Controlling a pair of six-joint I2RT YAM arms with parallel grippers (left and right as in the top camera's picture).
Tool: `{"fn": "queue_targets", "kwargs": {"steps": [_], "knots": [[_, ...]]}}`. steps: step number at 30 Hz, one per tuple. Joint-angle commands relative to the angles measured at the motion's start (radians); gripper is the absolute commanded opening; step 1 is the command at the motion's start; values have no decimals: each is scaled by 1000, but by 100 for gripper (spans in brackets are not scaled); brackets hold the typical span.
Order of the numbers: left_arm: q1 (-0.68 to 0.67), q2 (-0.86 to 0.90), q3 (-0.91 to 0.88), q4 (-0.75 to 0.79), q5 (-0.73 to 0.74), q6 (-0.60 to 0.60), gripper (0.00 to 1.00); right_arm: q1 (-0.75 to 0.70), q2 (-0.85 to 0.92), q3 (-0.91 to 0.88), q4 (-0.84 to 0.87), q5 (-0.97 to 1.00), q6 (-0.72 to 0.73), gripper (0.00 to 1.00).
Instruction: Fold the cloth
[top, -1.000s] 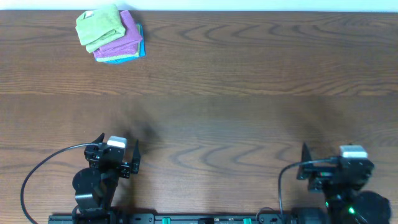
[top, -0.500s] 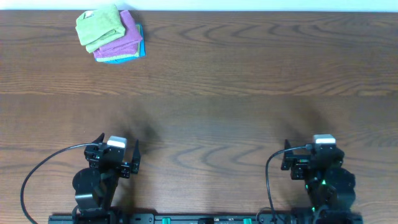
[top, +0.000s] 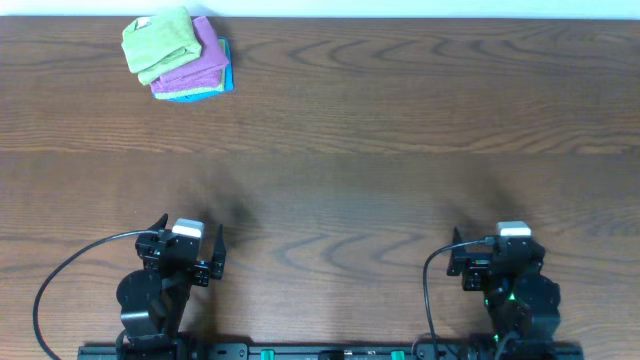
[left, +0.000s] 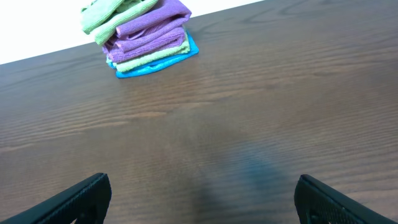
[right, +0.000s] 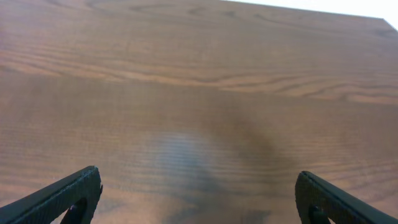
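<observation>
Overhead: cloth (top: 158, 42) is bunched and roughly folded on top of a small stack at 10 o'clock on the desk (top: 380, 130), close to the far edge. Purple cloth (top: 195, 62) sits under it, blue cloth (top: 205, 90) at the bottom, its edge poking out toward 4 o'clock.

Left wrist view: same stack at 11 o'clock, cloth (left: 115, 12) topmost, purple cloth (left: 149, 28) below, blue cloth (left: 155, 65) flat on the desk. A green strip shows between purple and blue; can't tell if it belongs to the same cloth.

Left end effector (top: 190, 232) is at 7 o'clock near the front edge, released, jaws wide, nothing between them, well apart from the stack. Right end effector (top: 497, 240) is at 5 o'clock, also released and holding nothing; right wrist view shows only bare desk between its fingers (right: 68, 193).
</observation>
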Motion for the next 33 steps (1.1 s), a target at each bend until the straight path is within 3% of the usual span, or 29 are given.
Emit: {"fn": "queue_targets", "kwargs": {"steps": [1, 33], "knots": [[-5, -9, -22, -3, 8, -4, 95, -7, -17, -18, 0, -6, -16, 99], [-5, -9, -22, -3, 8, -4, 95, -7, -52, -67, 0, -6, -16, 99]]}}
